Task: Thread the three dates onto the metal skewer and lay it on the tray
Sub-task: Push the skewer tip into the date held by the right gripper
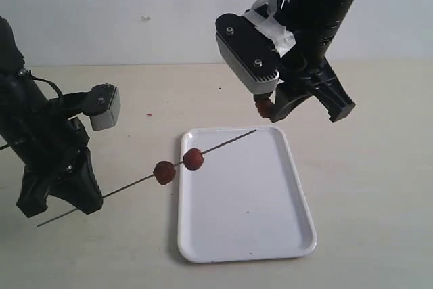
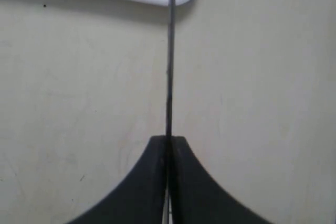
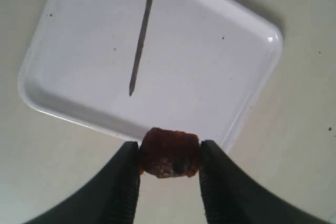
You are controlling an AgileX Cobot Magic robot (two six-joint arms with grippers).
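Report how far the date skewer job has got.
Done: two dates sit threaded on the skewer. In hand: the left end effector is shut on the skewer's end, with its tip over the tray; the right end effector grips the third date, clear of the tip. Left: thread that date, then lay the skewer on the tray.

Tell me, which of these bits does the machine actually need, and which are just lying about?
Part of the job: metal skewer, pinched in the left tool; first threaded date; second threaded date; third date, gripped by the right tool; tray.

Just lying about: red crumb and dark speck on the table.
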